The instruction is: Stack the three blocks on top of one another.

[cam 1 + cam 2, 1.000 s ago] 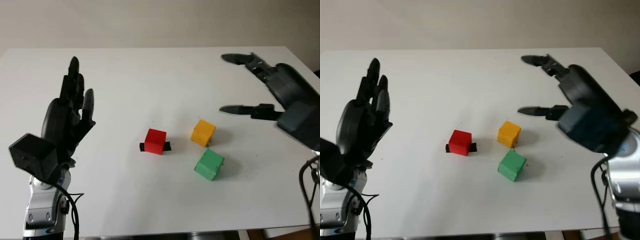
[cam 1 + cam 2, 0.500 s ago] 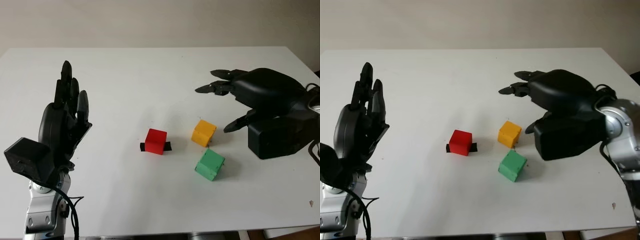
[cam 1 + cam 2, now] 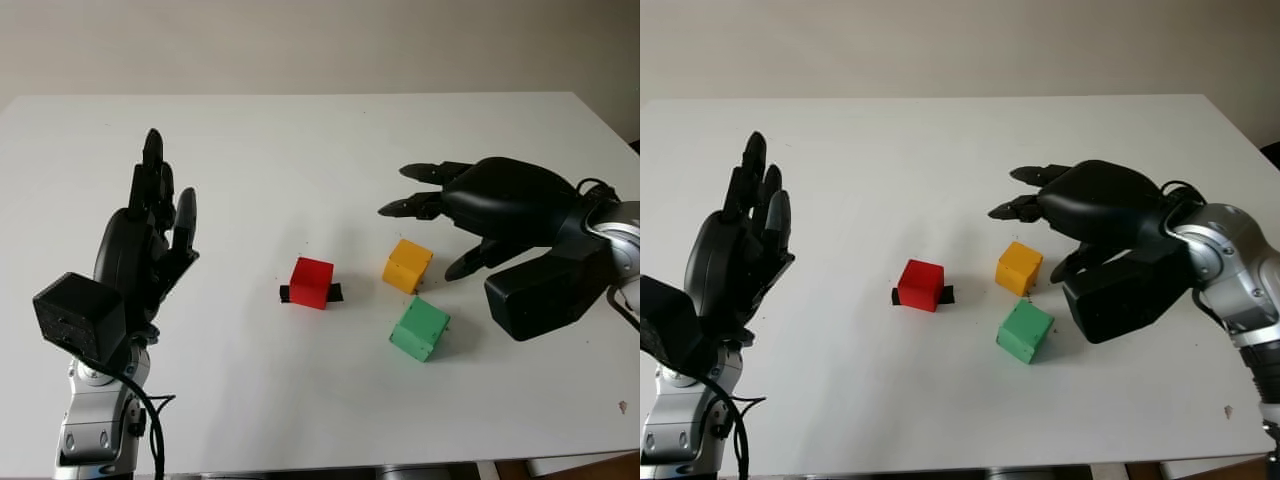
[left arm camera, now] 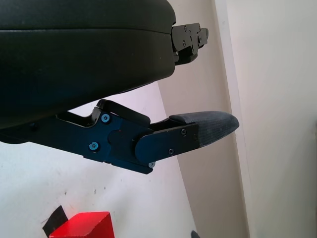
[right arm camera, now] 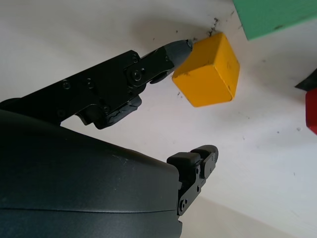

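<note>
Three blocks sit near the middle of the white table (image 3: 300,140). The red block (image 3: 311,282) stands on a black tape mark. To its right is the yellow block (image 3: 407,265), and the green block (image 3: 419,328) lies just in front of the yellow one. My right hand (image 3: 425,235) is open, palm down, hovering over the right side of the yellow block (image 5: 208,69). One fingertip (image 5: 182,48) is above and to the right of that block. My left hand (image 3: 165,185) is open and raised at the left, well away from the blocks.
The black tape mark (image 3: 334,292) pokes out from under the red block. The table's front edge runs close to my arms, and its right edge passes behind my right forearm (image 3: 545,290).
My right hand has swung down from a raised pose, turned palm down, and come in close over the yellow block. The left hand has shifted slightly. The blocks have not moved.
</note>
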Controlling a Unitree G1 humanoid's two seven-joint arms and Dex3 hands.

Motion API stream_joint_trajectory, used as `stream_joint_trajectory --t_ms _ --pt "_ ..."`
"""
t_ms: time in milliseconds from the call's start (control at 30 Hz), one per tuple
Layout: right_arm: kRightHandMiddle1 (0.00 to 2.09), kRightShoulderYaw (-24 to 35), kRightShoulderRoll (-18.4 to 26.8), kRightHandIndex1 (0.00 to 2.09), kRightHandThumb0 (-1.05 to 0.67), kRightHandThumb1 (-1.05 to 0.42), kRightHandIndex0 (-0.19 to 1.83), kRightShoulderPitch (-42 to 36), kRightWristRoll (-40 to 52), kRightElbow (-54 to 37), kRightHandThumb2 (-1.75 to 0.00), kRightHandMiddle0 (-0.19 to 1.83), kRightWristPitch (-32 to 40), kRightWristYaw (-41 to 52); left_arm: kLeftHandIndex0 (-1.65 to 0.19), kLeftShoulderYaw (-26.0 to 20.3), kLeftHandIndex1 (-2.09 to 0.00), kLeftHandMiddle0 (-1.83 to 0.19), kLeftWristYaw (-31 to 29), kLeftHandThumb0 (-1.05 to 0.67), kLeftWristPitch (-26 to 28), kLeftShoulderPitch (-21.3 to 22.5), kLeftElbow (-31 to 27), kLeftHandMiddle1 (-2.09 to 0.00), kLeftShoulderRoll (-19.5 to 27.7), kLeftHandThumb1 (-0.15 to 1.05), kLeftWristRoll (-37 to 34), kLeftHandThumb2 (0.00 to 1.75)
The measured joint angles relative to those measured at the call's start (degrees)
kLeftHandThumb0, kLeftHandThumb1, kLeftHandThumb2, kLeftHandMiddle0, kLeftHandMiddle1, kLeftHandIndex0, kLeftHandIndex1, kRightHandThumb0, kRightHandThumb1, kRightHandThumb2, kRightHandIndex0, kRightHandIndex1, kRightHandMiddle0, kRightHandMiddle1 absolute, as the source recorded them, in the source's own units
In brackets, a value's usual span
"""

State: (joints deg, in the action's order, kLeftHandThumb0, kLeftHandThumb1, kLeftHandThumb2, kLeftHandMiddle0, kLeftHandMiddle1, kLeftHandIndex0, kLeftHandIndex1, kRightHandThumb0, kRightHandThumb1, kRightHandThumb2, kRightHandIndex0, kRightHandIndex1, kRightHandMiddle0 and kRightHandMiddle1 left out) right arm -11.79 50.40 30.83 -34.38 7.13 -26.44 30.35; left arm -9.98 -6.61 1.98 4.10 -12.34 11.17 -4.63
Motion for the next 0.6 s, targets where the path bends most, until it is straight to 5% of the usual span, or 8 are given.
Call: stream_joint_trajectory --t_ms 600 --pt "0.05 -3.6 -3.1 0.04 -0.44 -0.89 0.03 0.9 -3.9 9.6 -0.06 0.38 -3.8 -6.8 0.19 0.1 -0.04 0.19 0.5 -0.66 -0.2 0.0 0.0 -0.04 0.0 1.05 1.1 0.59"
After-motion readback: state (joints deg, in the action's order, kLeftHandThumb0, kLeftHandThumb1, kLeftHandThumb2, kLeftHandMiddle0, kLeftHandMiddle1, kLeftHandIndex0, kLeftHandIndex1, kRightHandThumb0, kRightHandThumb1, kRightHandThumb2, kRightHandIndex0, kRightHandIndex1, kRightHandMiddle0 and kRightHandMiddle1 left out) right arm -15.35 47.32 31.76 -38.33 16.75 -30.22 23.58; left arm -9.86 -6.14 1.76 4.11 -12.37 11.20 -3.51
